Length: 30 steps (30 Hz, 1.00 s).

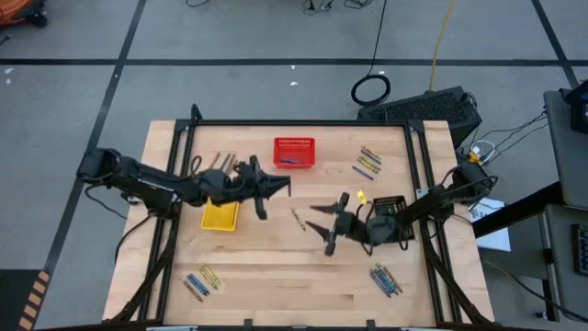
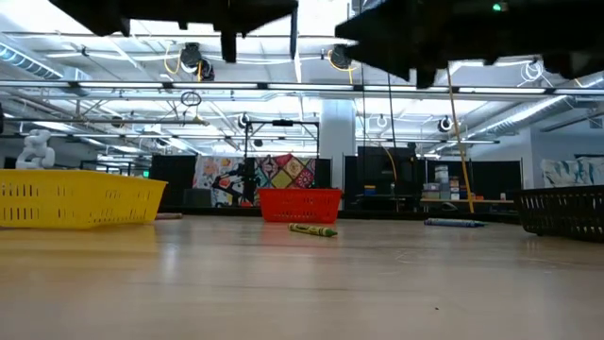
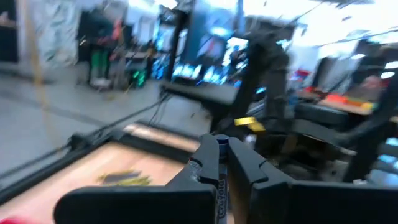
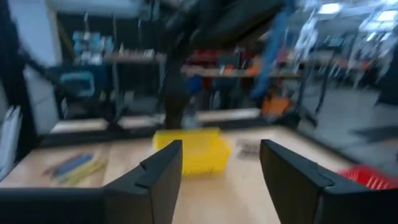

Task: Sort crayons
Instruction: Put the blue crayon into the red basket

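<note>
Since left tool [image 3: 219, 163] is clamped on a crayon [image 3: 221, 186], bring it upright to right tool for handover; right tool [image 4: 221, 165] gapes empty.

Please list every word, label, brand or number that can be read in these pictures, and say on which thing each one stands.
"Crayola", partly readable and blurred, on the wrapper of the blue crayon held in the left gripper.
Green crayon on the table: its wrapper print is too small to read.
Colourful poster in the room behind: no readable words.
Nothing else can be read.
</note>
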### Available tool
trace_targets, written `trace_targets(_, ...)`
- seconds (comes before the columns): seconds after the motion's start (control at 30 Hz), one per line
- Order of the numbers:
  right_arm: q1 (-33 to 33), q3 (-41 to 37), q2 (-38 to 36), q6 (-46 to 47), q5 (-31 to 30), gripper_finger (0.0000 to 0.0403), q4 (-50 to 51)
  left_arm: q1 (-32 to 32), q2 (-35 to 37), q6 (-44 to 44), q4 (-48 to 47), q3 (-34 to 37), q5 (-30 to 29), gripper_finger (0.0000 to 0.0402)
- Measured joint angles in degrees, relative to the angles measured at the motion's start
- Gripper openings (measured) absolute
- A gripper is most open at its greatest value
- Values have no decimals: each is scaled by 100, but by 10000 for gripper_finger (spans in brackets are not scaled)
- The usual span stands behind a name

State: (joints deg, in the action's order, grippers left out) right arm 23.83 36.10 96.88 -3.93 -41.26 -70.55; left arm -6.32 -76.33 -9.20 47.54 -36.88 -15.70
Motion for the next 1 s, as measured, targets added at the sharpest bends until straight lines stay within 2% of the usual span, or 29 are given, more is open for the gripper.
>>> trace_targets(0.17,-353,1,4,-348,917,206,-500,-397,-303,472,914,2,0,6)
trace_targets(0.27,-525,106,2,-248,1566,201,-511,-551,-359,694,1198,2,-2,6)
trace_targets(0.37,-604,300,4,-312,1885,195,-476,-630,-355,834,1313,2,-2,6)
trace_targets(0.53,-614,616,4,-755,1907,187,-410,-700,-355,849,1418,2,58,6)
trace_targets(0.67,-644,814,4,-722,1908,178,-246,-722,-357,858,1418,2,66,6)
trace_targets(0.87,-747,1174,4,-670,1907,159,567,-722,-355,865,1415,2,67,6)
trace_targets(1.0,-754,1261,4,-771,1905,138,609,-726,-355,863,1415,1,93,6)
